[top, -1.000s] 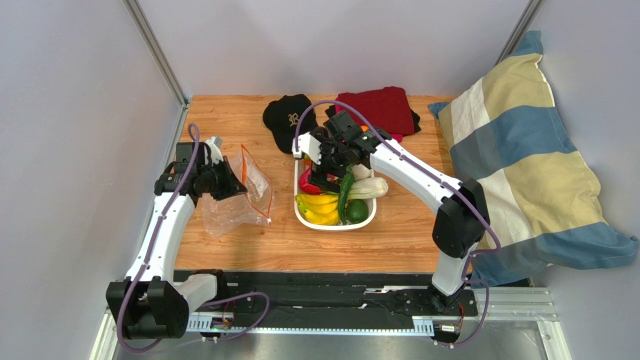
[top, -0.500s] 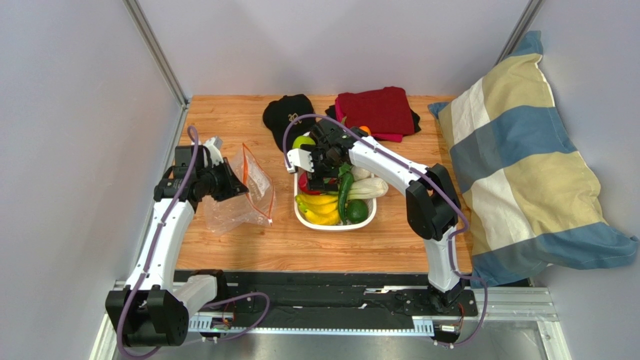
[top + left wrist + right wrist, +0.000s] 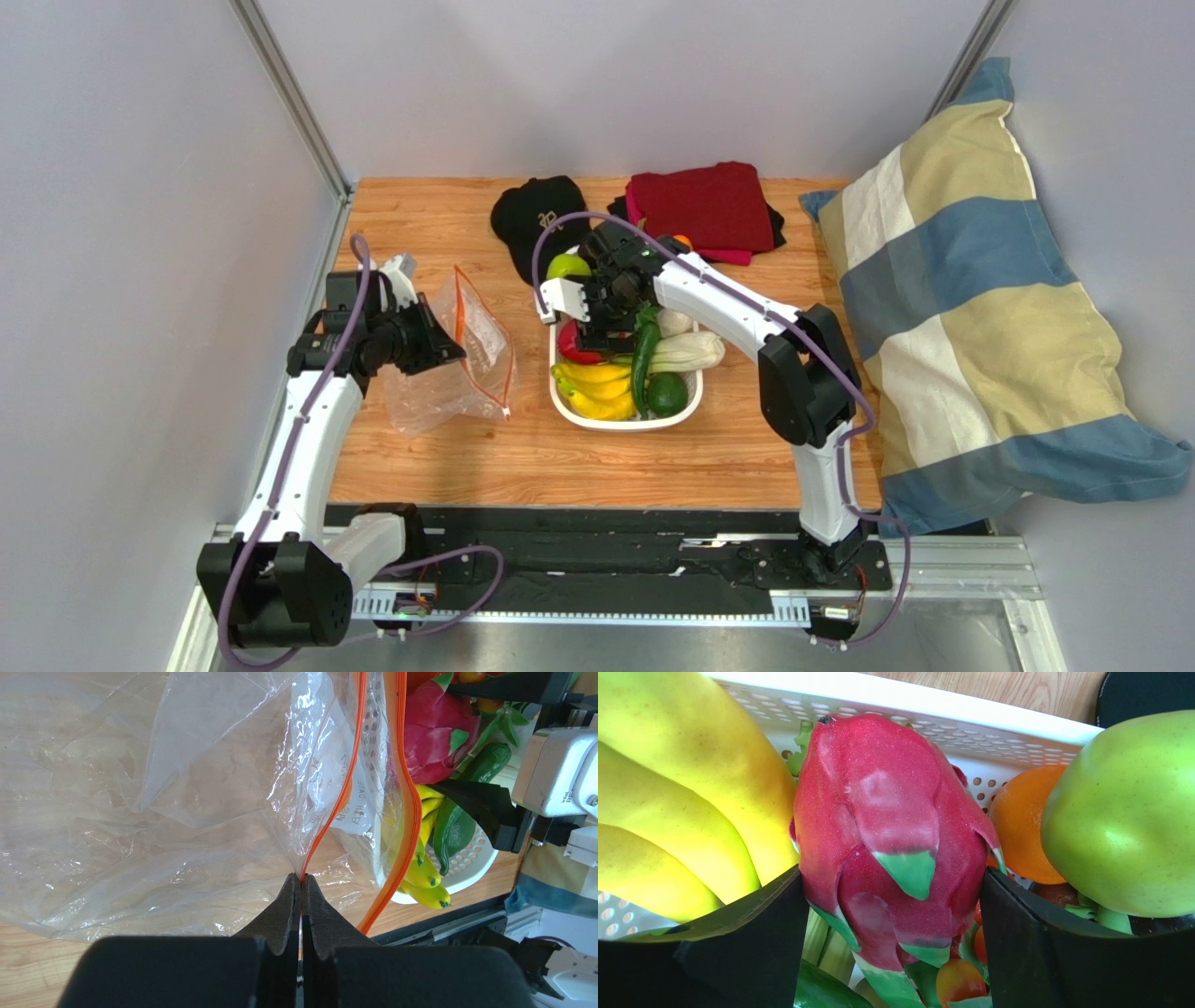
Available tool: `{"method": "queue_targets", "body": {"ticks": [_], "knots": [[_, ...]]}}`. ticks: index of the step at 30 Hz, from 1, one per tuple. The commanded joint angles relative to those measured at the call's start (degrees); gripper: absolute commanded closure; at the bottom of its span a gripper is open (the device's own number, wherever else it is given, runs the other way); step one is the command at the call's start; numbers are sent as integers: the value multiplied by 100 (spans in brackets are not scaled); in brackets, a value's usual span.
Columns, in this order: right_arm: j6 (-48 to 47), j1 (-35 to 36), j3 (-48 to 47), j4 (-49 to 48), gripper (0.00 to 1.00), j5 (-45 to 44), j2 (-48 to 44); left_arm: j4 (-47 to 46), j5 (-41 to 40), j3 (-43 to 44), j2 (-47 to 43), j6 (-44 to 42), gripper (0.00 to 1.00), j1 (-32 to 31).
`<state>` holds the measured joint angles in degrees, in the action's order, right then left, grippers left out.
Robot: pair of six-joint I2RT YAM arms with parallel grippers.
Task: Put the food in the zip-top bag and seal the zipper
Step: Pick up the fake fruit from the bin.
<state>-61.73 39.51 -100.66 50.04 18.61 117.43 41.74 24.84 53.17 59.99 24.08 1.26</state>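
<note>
Wooden table carries everything, and the task looks barely begun. The left gripper is pinched fully closed on one lip of the clear bag, holding the red zipper strip right at its fingertips. The other lip curves away just beyond, so the mouth gapes open. Nothing shows inside the bag.

The right gripper stands wide, its jaws against both flanks of the pink dragon fruit, apparently gripping it. The fruit is not yet lifted from the white basket. Bananas lie beside one jaw, a round green fruit beside the other. Every piece of food has yet to go in, and the sealing is not done.
</note>
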Motion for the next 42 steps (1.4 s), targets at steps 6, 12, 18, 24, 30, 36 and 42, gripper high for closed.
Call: {"method": "queue_targets", "body": {"ticks": [6, 12, 18, 24, 30, 36, 42], "knots": [[205, -119, -6, 348, 55, 362, -738, -139, 39, -52, -268, -78, 100, -20], [636, -198, -305, 480, 56, 670, -1019, -148, -5, -96, -321, -105, 100, -11], [1242, -215, -629, 419, 57, 995, -1134, -183, -14, -96, -207, -70, 100, -20], [1795, -312, -911, 331, 57, 1303, -1125, -183, -58, -87, -145, -70, 100, -20], [2515, -347, -1192, 234, 58, 1715, -1222, -236, -41, -114, -101, -61, 100, -11], [3439, -365, -1087, -248, 58, 2410, -1485, -245, -14, -105, -40, -61, 100, -12], [5046, -356, -1034, -1039, 60, 3016, -1503, -324, 82, -140, -75, -43, 100, -20]]}}
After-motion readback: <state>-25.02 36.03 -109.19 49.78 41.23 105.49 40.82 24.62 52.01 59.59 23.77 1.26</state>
